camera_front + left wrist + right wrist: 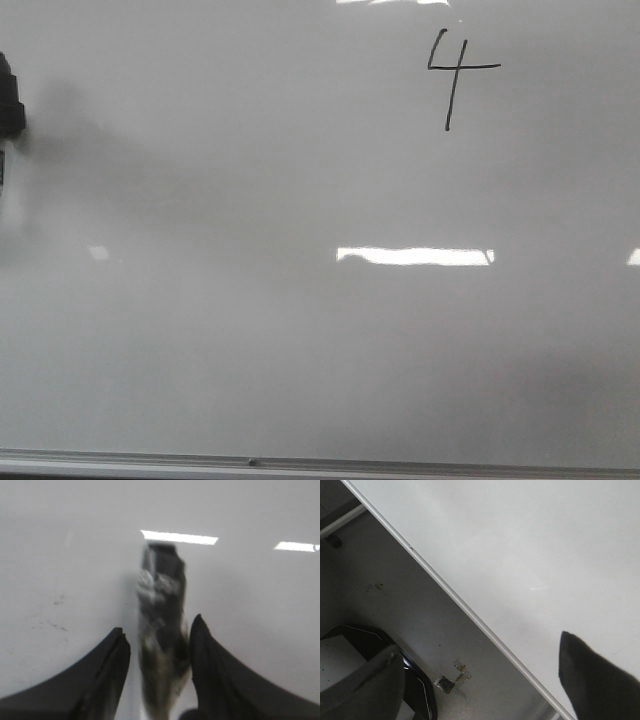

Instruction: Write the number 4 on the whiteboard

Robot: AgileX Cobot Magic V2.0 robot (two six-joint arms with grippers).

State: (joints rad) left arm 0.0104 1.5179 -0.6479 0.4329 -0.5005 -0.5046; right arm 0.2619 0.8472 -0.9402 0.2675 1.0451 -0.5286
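**A:** Reading the front view from the left, what is showing at the edge?

**B:** A dark piece of the left arm (8, 95) is sitting at the far left margin, casting a soft shadow on the large glossy pale grey-white whiteboard with a thin silver frame (250, 330). In its wrist view, the left claw (157, 632) is closing its two black fingers (112, 650) on a blurred, dark, worn-looking stick-shaped object (162, 625), probably the marker; its tip is appearing to hang over bare board, though contact cannot be told.

**A:** And moving rightward?

**B:** The middle of the board is lying blank apart from white glare streaks. At the upper right, the small thin black hand-drawn open-topped number 4 (455, 75) is standing complete: slanted stroke, crossbar and long vertical stroke are all showing.

**A:** The right arm?

**B:** It is absent from the front view. Its wrist view is showing the right claw (480, 680) gaping wide and empty, over the board's frame edge and the grey floor (395, 595) beside it.

**A:** So what is left?

**B:** Judging by the finished digit, the writing is looking done; only putting the marker away is seeming to remain.
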